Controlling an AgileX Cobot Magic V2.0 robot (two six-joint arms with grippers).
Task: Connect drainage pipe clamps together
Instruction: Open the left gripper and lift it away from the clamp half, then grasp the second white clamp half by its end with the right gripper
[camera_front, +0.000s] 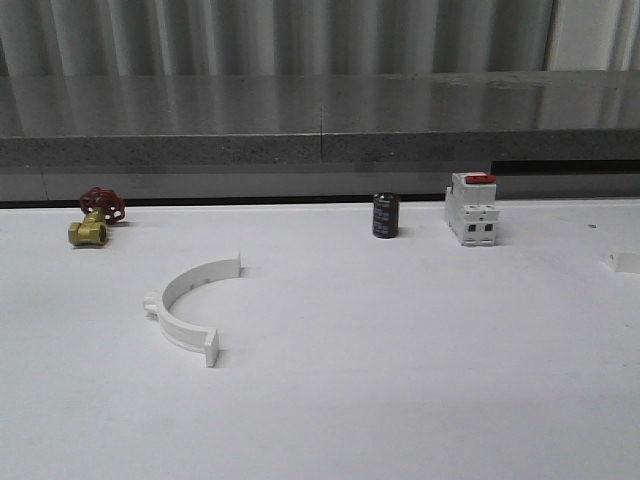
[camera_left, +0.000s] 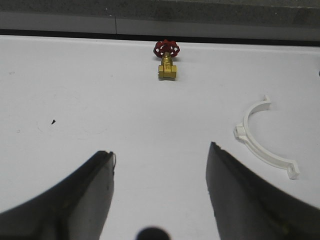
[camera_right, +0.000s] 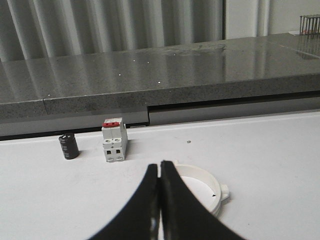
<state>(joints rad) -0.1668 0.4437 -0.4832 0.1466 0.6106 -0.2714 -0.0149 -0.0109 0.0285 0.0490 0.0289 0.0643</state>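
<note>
Lying untouched at the frame's lower left, one clamp half awaits the wide-open, empty left tool; the right tool is closed.

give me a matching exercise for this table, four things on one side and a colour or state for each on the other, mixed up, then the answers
Things:
1. valve
2. capacitor
3. breaker
4. left gripper

Colour or state:
A. white body, red top
B. open, nothing between the fingers
C. brass body, red handwheel
D. dark cylinder standing upright

Pairs: 1-C, 2-D, 3-A, 4-B
</note>
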